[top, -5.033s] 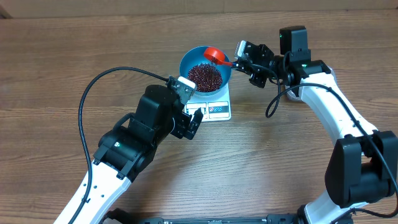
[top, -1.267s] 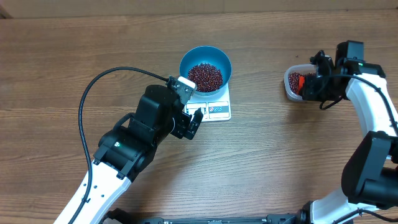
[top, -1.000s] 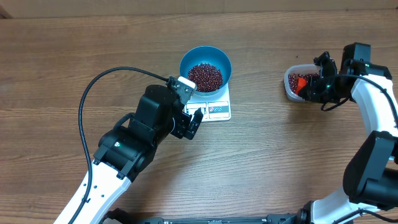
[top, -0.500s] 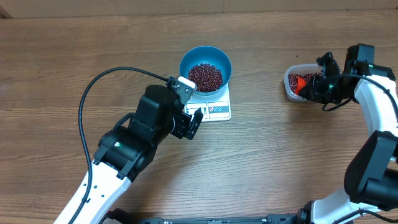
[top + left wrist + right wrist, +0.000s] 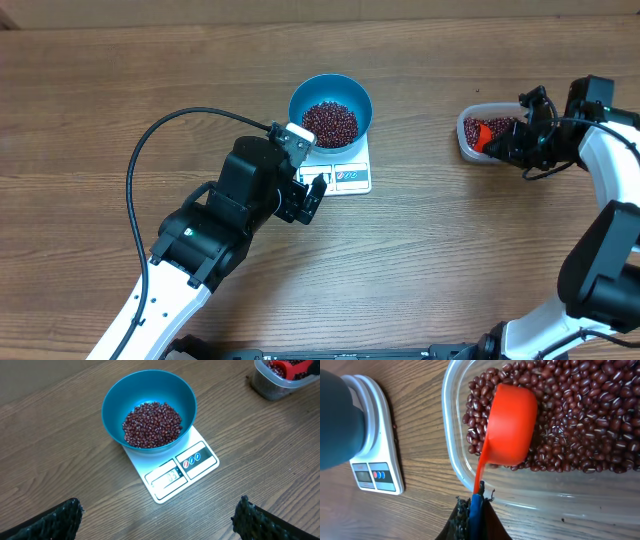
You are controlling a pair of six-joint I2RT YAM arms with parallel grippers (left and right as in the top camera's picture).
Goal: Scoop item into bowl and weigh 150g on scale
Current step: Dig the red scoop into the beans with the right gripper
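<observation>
Soft, even, fairly bright light from above leaves only faint shadows on the table (image 5: 450, 250), grain sharp to its edges; the right wrist view blurs the bowl (image 5: 335, 420).

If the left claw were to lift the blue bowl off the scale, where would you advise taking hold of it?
Probably the near rim of the bowl, from above, one finger inside and one outside. It is round and wider than the scale, so spanning it looks unlikely; the beans lie low, leaving the upper wall bare. The left claw stands open.
</observation>
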